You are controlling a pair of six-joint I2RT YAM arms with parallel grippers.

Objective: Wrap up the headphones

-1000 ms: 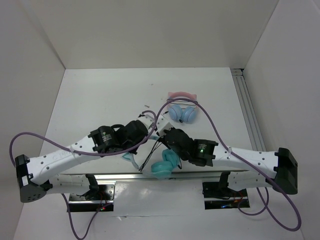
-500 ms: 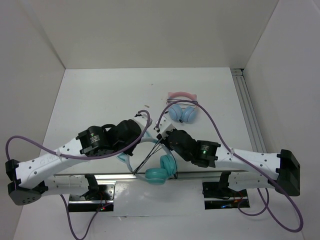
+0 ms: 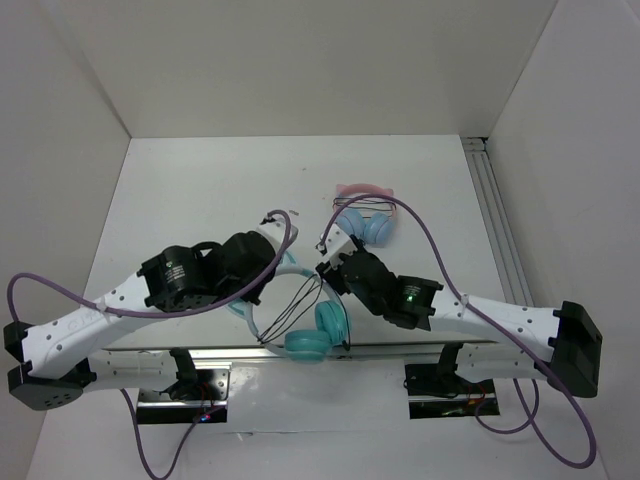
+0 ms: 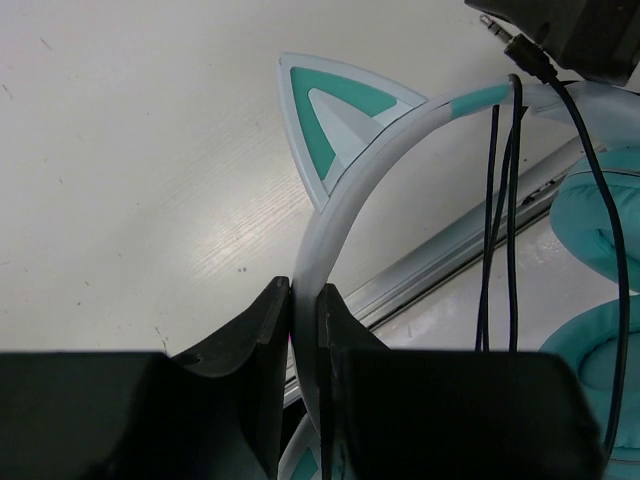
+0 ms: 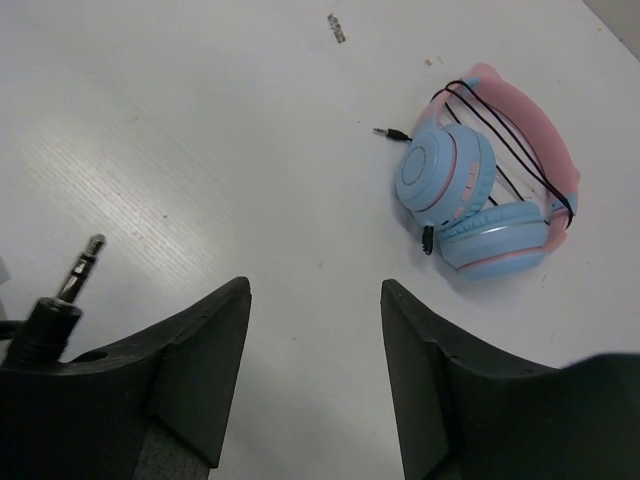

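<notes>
The left fingers [image 4: 255,335] are clamped flat on the white-and-teal headband [image 4: 345,210] of the headphones [image 3: 318,330]. Just beyond them stands a cat ear [image 4: 330,115], and farther along the band the thin black cable [image 4: 497,200] hangs over it in a few slack loops. The teal cups [image 4: 600,230] sit past those loops, near the tabletop's [image 5: 200,120] front edge. The right fingers [image 5: 215,340] stand apart with nothing between them. The plug [image 5: 70,280] lies by the outer face of one finger, and I cannot tell whether it rests on it. The main risk I see is the wrap coming undone: with the plug ungripped and the loops loose, any tilt of the band could let them slide off toward the cups. The cable could also catch on the right fingers when they pull away, dragging the turns loose. The narrow pinch on the band might let the headphones swivel under the cups' weight. The pink-banded pair [image 5: 480,195] lies well beyond the right fingers, out of the way.
</notes>
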